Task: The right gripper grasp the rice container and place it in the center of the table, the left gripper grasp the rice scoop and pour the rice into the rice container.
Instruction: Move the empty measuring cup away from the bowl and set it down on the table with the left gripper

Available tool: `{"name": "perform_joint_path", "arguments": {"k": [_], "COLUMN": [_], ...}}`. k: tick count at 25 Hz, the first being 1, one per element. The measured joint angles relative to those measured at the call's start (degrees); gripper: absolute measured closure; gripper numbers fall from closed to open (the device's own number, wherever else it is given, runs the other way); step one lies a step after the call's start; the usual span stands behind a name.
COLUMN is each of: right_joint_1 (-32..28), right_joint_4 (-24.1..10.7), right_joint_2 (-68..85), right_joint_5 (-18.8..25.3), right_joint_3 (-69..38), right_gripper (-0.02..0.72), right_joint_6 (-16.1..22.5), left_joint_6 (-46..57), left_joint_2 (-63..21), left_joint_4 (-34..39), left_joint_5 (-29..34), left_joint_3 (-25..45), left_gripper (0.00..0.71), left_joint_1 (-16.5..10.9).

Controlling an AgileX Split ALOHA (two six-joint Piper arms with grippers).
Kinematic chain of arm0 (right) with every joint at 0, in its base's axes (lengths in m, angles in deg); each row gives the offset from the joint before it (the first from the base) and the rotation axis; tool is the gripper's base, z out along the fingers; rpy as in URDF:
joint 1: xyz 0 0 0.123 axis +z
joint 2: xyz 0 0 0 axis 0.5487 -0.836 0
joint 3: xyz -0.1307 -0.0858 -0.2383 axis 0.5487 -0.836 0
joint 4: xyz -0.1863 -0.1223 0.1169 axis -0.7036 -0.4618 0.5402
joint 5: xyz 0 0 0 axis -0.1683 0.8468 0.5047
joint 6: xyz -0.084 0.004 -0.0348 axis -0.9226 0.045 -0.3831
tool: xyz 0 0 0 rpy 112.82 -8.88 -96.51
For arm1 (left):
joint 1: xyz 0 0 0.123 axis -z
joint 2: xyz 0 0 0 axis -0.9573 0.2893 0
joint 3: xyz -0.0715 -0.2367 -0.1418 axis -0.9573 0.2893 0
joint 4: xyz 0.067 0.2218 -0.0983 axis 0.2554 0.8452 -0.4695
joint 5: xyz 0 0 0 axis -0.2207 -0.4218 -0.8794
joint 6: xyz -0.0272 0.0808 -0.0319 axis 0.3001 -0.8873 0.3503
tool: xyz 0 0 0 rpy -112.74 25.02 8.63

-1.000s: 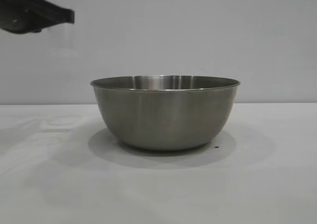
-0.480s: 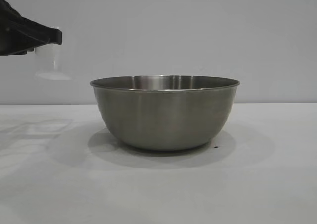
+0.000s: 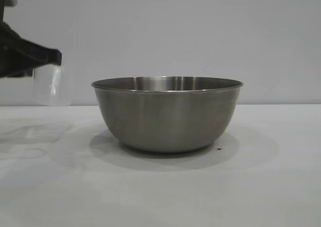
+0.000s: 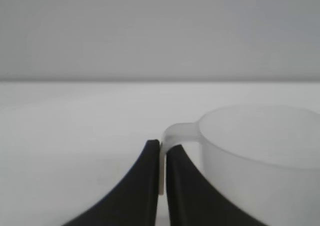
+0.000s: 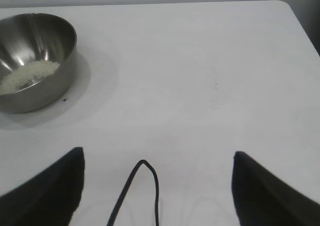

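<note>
Rice container [image 3: 167, 117]: brushed stainless steel, satin sheen, thin rolled rim. Rice scoop [image 4: 260, 156]: translucent whitish plastic, smooth, frosted. Desk [image 5: 200, 61]: plain white, matt; left end effector [image 4: 162, 186]: black, matt, plastic-looking.

The white table [image 3: 281, 187] before me lay flat and matte, meeting a pale wall behind. One thing stood directly on it: the rice container [image 3: 167, 114], a steel bowl set upright near the middle, its soft shadow spread around the base. A tiny dark speck [image 3: 219, 148] sat on the surface just beside that bowl.
</note>
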Motion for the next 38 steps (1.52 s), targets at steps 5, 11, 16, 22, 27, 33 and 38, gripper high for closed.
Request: {"name": "perform_joint_path", "arguments": {"k": [5,11,16,22,27,33,38], "right_joint_1": [0.0,0.0,0.0,0.0,0.0,0.0,0.0], "right_joint_4": [0.0,0.0,0.0,0.0,0.0,0.0,0.0], "right_joint_2": [0.0,0.0,0.0,0.0,0.0,0.0,0.0], "right_joint_5": [0.0,0.0,0.0,0.0,0.0,0.0,0.0], "right_joint_3": [0.0,0.0,0.0,0.0,0.0,0.0,0.0], "right_gripper": [0.141,0.141,0.141,0.141,0.141,0.141,0.141], "right_joint_6": [0.0,0.0,0.0,0.0,0.0,0.0,0.0], "left_joint_6": [2.63,3.01,3.01,3.01,3.16,4.03,4.07], "left_joint_2": [3.55,5.15,5.37,5.55,5.55,4.12,0.07], "left_joint_4": [0.53,1.82,3.21,3.21,3.44,10.29,12.27], "left_joint_5": [-0.01,-1.73,-4.35,-8.12,-8.14,-8.36,-8.44], "left_joint_3": [0.4,1.87,4.21,9.03,13.94,20.4,24.94], "left_gripper": [0.71,0.71,0.536,0.408,0.382,0.382,0.382], "left_joint_1": [0.0,0.0,0.0,0.0,0.0,0.0,0.0]}}
